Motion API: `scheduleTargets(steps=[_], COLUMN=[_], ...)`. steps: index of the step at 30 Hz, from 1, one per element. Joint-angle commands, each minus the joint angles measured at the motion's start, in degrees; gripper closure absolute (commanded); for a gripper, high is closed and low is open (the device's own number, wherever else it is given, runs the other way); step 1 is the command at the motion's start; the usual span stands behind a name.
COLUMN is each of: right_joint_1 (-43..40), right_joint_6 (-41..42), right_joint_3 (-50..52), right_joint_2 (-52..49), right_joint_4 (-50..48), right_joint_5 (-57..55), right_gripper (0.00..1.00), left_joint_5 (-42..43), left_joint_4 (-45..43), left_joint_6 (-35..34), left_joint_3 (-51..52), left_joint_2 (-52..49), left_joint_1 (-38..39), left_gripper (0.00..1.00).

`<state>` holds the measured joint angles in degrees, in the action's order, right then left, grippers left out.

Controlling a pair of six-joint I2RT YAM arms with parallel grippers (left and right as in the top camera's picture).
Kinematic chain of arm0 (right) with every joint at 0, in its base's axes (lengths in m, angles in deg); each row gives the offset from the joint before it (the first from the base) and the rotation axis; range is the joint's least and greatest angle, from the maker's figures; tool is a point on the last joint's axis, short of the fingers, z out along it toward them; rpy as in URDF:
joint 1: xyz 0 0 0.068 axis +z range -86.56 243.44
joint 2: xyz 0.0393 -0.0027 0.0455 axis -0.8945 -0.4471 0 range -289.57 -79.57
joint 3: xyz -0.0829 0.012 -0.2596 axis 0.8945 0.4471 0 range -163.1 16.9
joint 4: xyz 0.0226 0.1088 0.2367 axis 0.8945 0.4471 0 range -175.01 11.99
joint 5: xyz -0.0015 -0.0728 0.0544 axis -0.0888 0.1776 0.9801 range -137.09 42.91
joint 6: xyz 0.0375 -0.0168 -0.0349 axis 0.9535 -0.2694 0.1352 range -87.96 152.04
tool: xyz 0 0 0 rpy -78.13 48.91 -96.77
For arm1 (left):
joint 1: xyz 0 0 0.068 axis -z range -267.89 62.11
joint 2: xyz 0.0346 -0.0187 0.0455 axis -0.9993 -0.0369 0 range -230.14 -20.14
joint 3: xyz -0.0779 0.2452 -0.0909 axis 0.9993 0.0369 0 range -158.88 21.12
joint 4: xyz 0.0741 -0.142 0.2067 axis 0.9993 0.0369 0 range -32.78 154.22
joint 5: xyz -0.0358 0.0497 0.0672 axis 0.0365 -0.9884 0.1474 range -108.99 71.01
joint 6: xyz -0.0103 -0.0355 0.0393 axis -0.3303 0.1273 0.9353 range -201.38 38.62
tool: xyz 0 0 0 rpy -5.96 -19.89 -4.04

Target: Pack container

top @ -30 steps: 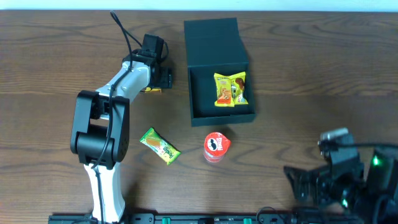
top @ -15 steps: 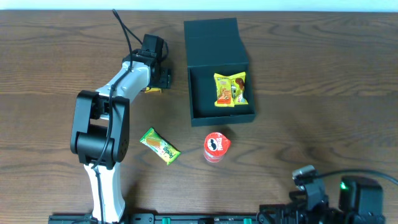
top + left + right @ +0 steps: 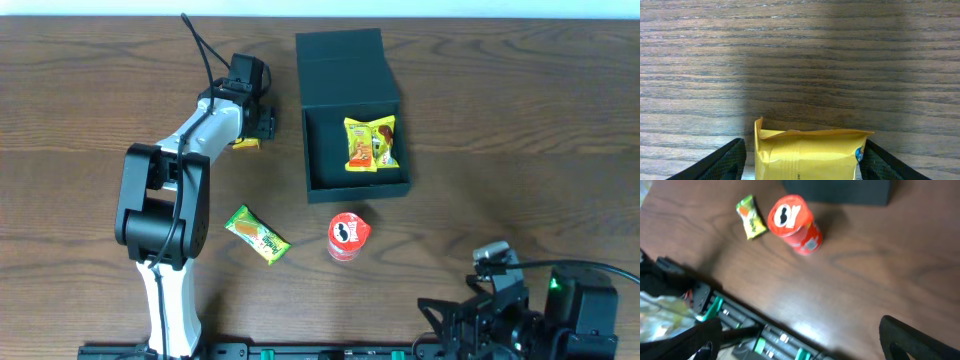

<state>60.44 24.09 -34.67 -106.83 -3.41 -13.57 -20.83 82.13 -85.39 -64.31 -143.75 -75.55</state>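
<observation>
As jaws gape, left tool [image 3: 804,145] flanks yellow packet [image 3: 807,156]

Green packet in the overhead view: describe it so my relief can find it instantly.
Find the dark square container mid-table; a red can stands just before its near wall. The green packet lies flat on the wood, left of that can. It is the only green wrapper; two yellow packets sit inside the container.
</observation>
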Motion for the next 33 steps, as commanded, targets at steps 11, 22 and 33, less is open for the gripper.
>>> scheduleTargets(steps=[11,22,33], right_joint_1=[0.50,0.50,0.50], right_joint_6=[0.20,0.20,0.20], right_joint_3=[0.81,0.81,0.81], right_joint_2=[0.26,0.26,0.26], right_joint_4=[-2.56,-2.56,-3.02], right_joint_5=[-1.20,-1.62,-1.64], right_gripper=[0.01,0.01,0.01], left_joint_5=[-0.07,-3.08,-5.84], left_joint_4=[0.94,3.48,5.22], left_joint_6=[0.59,-0.26,1.84], left_joint_3=[-0.55,-0.66,-0.74], left_joint_2=[-2.40,-2.19,5.38], left_joint_1=[1.90,3.30,3.52], left_gripper=[0.47,0.53,0.54])
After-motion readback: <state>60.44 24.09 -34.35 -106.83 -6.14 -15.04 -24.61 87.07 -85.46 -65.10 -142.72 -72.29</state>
